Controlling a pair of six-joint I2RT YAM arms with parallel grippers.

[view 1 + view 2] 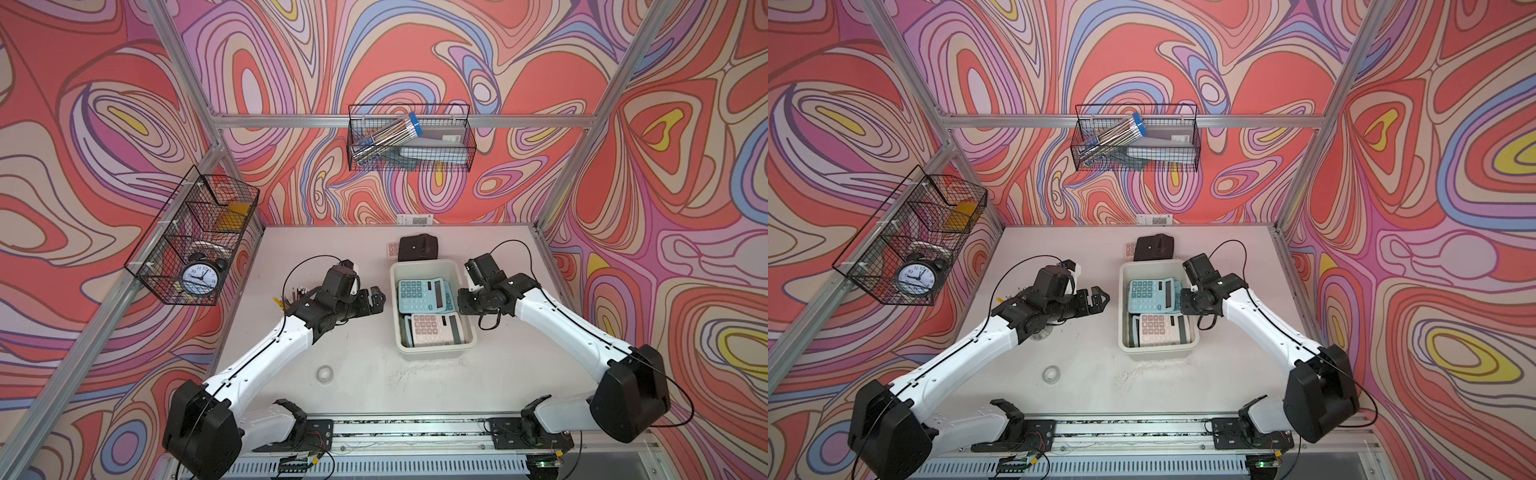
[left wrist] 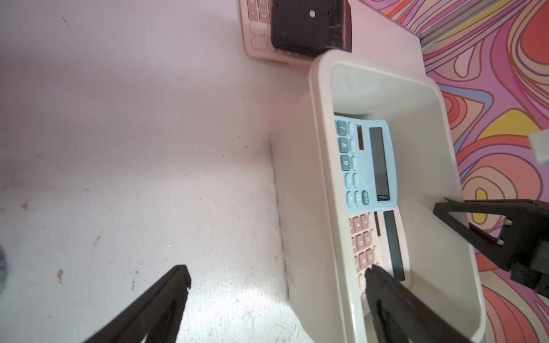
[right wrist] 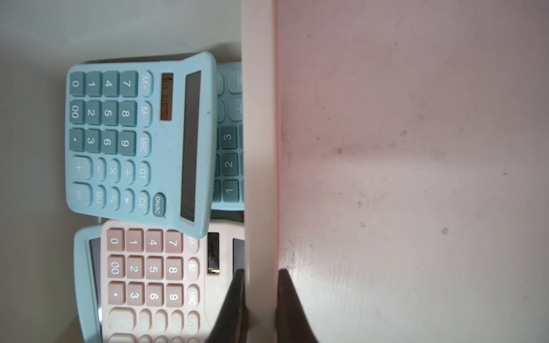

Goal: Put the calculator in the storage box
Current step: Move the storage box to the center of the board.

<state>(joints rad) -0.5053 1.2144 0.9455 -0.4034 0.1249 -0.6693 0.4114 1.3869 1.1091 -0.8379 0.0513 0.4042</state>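
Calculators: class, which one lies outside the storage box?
The pink calculator on the table behind the storage box, half hidden under a black object; the others all lie inside the box.

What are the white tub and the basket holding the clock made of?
The tub looks like smooth, off-white moulded plastic: rounded corners, a flared rim, a soft sheen. The basket with the clock seems to be thin black metal wire, crossed into an open grid; whether painted or coated cannot be told.
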